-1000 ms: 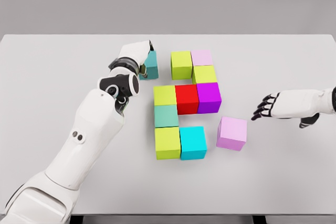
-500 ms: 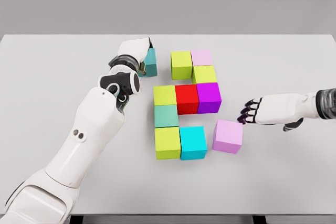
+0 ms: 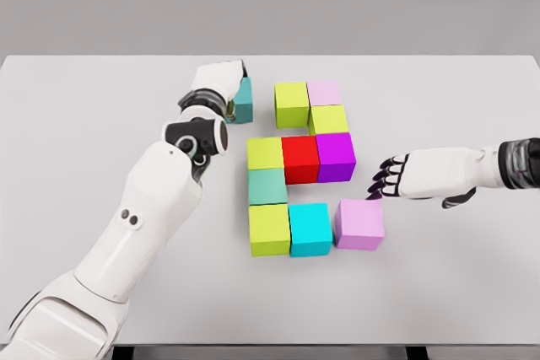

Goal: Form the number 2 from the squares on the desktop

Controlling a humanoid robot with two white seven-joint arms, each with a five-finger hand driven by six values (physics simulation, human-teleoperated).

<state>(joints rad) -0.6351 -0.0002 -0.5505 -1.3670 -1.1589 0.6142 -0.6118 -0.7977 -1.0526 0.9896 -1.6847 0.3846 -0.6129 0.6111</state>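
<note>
The right hand point(image 3: 396, 179) is reaching in with fingers spread, holding nothing, fingertips touching the far right edge of the pink cube point(image 3: 359, 225), which is sitting just right of the cyan cube point(image 3: 310, 229) at the 2's near row. The left hand point(image 3: 218, 82) is cupping the teal cube point(image 3: 243, 100), far left. The cubes look light, rigid and smooth; flat side faces suit pushing.

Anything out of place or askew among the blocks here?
Only the teal block sits off the figure. The lilac block at the bottom row's right end lies slightly turned beside the cyan block, with the right hand at its far corner. The teal block stands apart at upper left, against the left hand.
</note>
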